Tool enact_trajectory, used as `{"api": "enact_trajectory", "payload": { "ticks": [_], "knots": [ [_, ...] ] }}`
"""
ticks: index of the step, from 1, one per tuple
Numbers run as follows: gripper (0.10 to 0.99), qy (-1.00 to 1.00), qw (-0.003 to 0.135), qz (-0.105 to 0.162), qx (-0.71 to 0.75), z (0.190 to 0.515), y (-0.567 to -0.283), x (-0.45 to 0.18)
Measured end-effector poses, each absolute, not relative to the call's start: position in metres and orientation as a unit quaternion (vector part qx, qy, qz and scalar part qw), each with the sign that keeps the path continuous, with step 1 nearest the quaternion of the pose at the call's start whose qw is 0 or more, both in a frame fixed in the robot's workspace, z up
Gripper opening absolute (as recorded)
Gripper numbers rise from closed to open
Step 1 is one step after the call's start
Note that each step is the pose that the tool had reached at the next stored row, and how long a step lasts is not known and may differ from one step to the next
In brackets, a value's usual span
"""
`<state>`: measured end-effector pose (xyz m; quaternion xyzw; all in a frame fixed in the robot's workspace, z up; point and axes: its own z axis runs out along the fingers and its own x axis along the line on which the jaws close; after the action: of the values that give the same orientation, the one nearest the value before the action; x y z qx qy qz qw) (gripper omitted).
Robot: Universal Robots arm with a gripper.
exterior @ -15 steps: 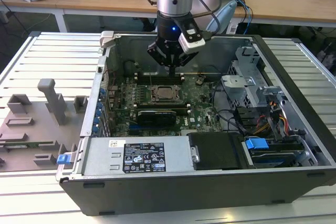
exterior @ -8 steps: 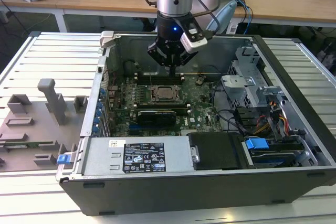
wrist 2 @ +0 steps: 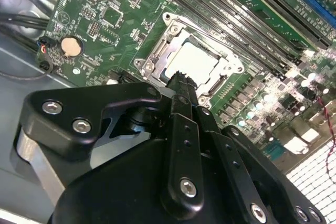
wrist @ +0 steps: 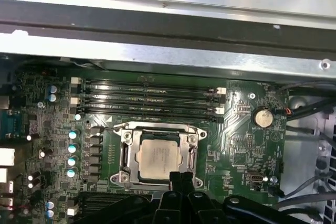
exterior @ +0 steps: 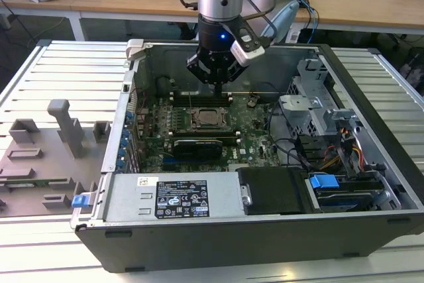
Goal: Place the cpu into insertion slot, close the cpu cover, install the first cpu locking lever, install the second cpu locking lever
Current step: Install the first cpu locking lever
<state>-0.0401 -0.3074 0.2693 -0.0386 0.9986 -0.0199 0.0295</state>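
Note:
The cpu point(wrist: 157, 158) lies flat in the insertion slot point(wrist: 126, 157) on the green board, its dull silver face up; the exterior view has the cpu point(exterior: 207, 118) mid-board. The silver cpu cover point(wrist: 195, 153) lies down around it, framing the chip through its window. In the second wrist view the cpu point(wrist 2: 191, 62) and the cpu cover point(wrist 2: 157, 51) sit just past the fingertips. My gripper point(exterior: 218, 86) hangs above the board's far side, a little behind the socket, shut with nothing in it. Both wrist views have the gripper point(wrist 2: 181, 78) point(wrist: 181, 178) close over the socket's edge.
Long black memory slots point(wrist: 149, 98) run beside the socket. A black card point(exterior: 196, 145) sits on the socket's near side. A drive cage point(exterior: 311, 107) and cables fill the case's right; a power supply point(exterior: 175, 197) lies at the front. A grey fixture point(exterior: 46, 157) stands left of the case.

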Motion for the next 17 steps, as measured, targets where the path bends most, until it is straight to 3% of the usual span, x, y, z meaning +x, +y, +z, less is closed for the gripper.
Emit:
{"api": "enact_trajectory", "payload": {
  "ticks": [17],
  "knots": [
    [0.106, 0.993, 0.031, -0.018, -0.108, 0.2693, -0.3074, -0.0401]
  ]
}}
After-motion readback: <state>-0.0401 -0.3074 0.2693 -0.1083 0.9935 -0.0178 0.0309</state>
